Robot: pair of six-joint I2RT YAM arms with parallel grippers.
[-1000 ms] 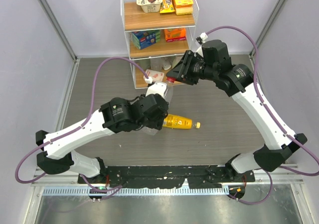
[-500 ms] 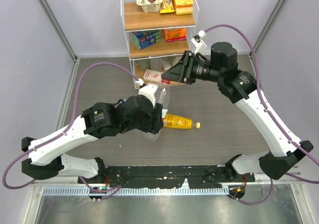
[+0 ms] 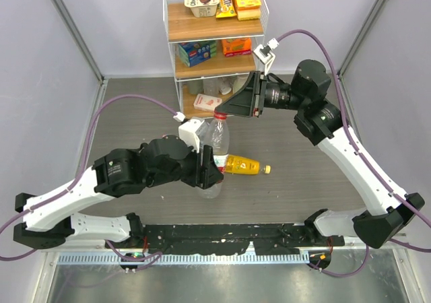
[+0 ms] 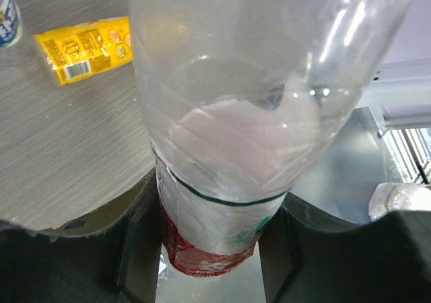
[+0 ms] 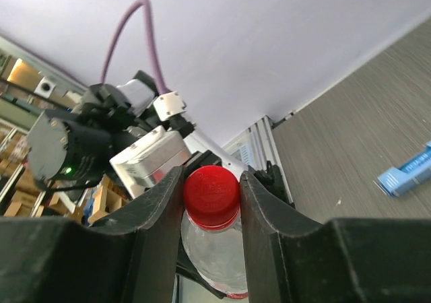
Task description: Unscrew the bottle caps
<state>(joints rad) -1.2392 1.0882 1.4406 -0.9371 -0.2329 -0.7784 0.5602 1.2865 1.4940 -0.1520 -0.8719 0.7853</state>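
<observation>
Grip check: left jaws clamped tight on the label band of the clear red-label bottle point(image 3: 217, 136), upright between the arms; right jaws pinched shut on its red cap point(image 5: 211, 187). Any twist could buckle the thin wall or spin the bottle

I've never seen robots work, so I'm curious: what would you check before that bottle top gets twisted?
1. Grip of right pincer on the round red cap: ok, shut around it.
2. Hold of left pincer on the clear plastic bottle with red label, low on its body: ok.
3. Whether the cap is already loosened: cannot tell.
4. Room beside the yellow-orange juice bottle, lying close to the left pincer: cannot tell.
</observation>
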